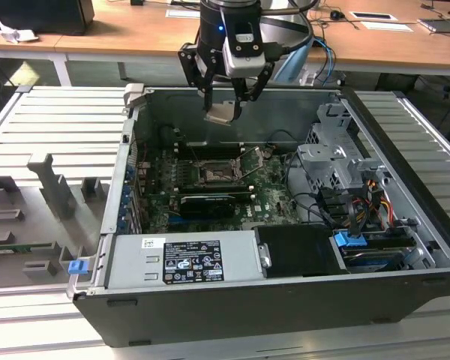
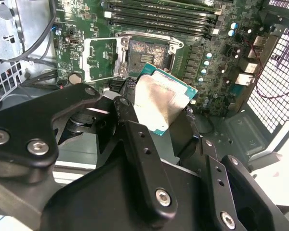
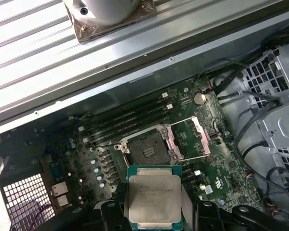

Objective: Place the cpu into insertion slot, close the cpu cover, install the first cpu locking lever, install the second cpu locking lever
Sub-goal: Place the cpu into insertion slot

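Observation:
My gripper (image 1: 223, 103) hangs above the open computer case, shut on the cpu (image 1: 219, 115), a flat square chip with a pale metal face. In the second wrist view the cpu (image 2: 161, 103) (image 3: 154, 197) sits tilted between the black fingers (image 2: 135, 130). The insertion slot (image 1: 214, 174) (image 2: 149, 52) (image 3: 147, 149) lies bare on the green motherboard, well below the chip. The cpu cover (image 3: 190, 137) (image 2: 101, 57) is flipped open beside the slot. A thin wire lever (image 3: 200, 156) sticks out at the socket's edge.
Long black memory slots (image 1: 210, 150) run behind the socket and a long black card (image 1: 206, 202) lies in front of it. A drive cage with cables (image 1: 337, 161) fills the exterior view's right, and a power supply box (image 1: 184, 259) sits at the front. Grey fixtures (image 1: 52, 187) stand outside the case.

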Motion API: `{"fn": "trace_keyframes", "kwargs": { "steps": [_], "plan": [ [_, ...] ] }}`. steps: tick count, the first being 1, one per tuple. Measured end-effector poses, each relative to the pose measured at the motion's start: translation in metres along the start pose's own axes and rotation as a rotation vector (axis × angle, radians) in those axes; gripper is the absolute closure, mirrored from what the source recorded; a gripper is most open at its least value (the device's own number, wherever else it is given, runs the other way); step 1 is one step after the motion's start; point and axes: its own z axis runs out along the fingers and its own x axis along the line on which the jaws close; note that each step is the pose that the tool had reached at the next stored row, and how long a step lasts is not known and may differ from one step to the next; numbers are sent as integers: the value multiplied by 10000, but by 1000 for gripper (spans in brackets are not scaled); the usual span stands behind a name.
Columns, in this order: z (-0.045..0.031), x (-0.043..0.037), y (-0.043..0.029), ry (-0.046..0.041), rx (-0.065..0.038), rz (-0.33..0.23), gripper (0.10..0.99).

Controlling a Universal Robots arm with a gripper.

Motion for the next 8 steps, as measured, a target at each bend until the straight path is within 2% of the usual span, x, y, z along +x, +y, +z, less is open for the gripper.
{"fn": "trace_keyframes", "kwargs": {
  "steps": [8],
  "plan": [
    [15, 0, -1, -11, -4, 122, 557]
  ]
}}
